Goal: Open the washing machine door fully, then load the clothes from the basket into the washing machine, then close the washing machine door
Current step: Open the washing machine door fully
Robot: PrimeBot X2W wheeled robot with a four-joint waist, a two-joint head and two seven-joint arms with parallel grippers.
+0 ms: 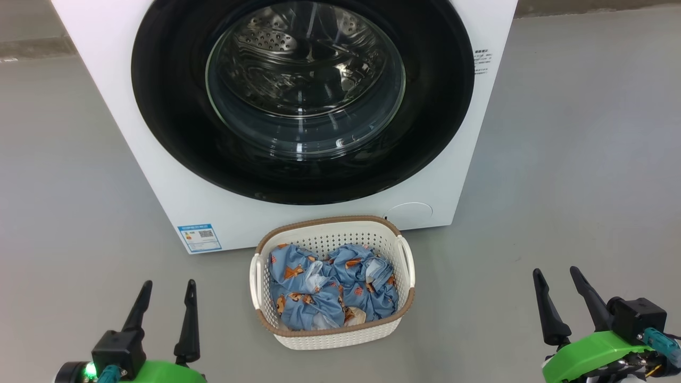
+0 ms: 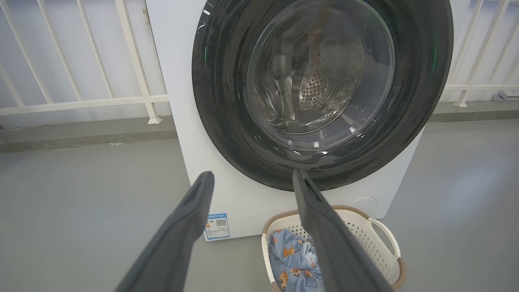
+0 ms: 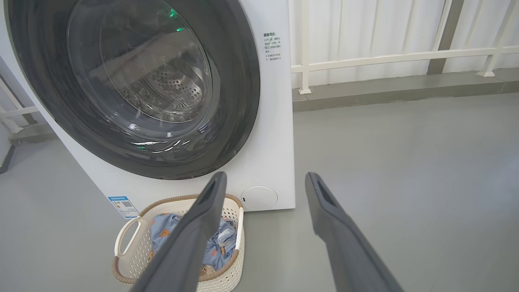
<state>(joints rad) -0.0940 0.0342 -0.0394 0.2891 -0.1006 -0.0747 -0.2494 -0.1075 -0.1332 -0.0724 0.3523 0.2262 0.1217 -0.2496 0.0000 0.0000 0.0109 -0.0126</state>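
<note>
Left gripper [image 1: 168,283]: nearest to me, low on my left. I see its two dark fingers spread wide, nothing between them, hanging above bare grey floor [image 1: 558,186].
Right gripper [image 1: 556,270]: low on my right, well apart from the other. Its fingers also stand spread and empty above the floor.
Basket [image 1: 330,219]: between my two grippers and a little farther out. It stands upright on the floor just in front of the washing machine's lower front. I cannot tell whether its far rim touches the machine.
Clothes [image 1: 330,287]: all inside the basket, a crumpled light-blue heap with orange-brown bears and some white patches, lying below the brown rim.
Washing machine [image 1: 159,175]: a white box standing on the floor behind the basket, facing me.
Blue label [image 1: 200,238]: at the machine's lower front corner on my left.
Round cap [image 1: 409,214]: low on the front on my right, just behind the basket's far rim.
Washing machine door [image 1: 175,106]: shut, its glossy black rim lying flat against the front. I can see the perforated steel drum [image 1: 276,40] through the glass bowl.
Railing [image 2: 81,101]: white bars on a low kerb along the floor's far edge, behind the machine.
</note>
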